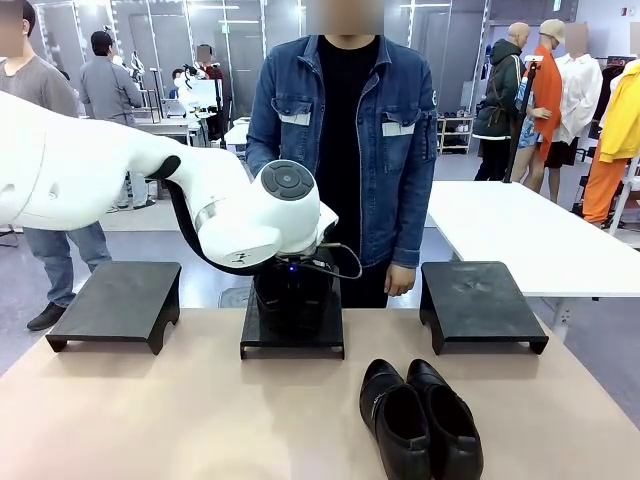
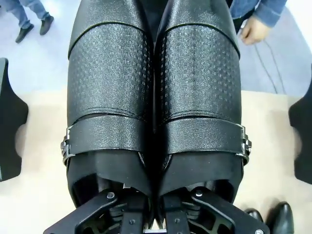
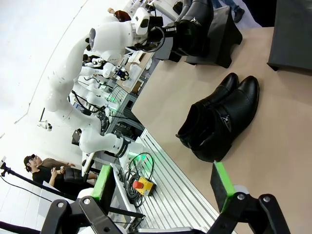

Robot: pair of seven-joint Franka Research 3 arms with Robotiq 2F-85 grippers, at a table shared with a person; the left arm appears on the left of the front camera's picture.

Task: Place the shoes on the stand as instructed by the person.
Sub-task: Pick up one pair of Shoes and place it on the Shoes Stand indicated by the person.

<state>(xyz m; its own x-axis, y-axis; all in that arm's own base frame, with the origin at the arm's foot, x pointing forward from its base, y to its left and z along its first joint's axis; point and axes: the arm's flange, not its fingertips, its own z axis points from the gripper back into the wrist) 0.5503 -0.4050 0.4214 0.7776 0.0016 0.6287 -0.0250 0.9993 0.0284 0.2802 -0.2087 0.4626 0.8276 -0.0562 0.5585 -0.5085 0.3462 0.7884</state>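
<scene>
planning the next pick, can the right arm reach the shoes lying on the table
Probably yes: the right gripper is open, bare table lies between it and the shoes, and the left arm is away at the middle stand.

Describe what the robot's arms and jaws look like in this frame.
The left arm is glossy white with rounded shells, a dark grey round cap on one joint and a black cable looping beside the wrist. Its jaws are black linkages with silver bolts. The right jaws are black too, with bright green pads.
</scene>
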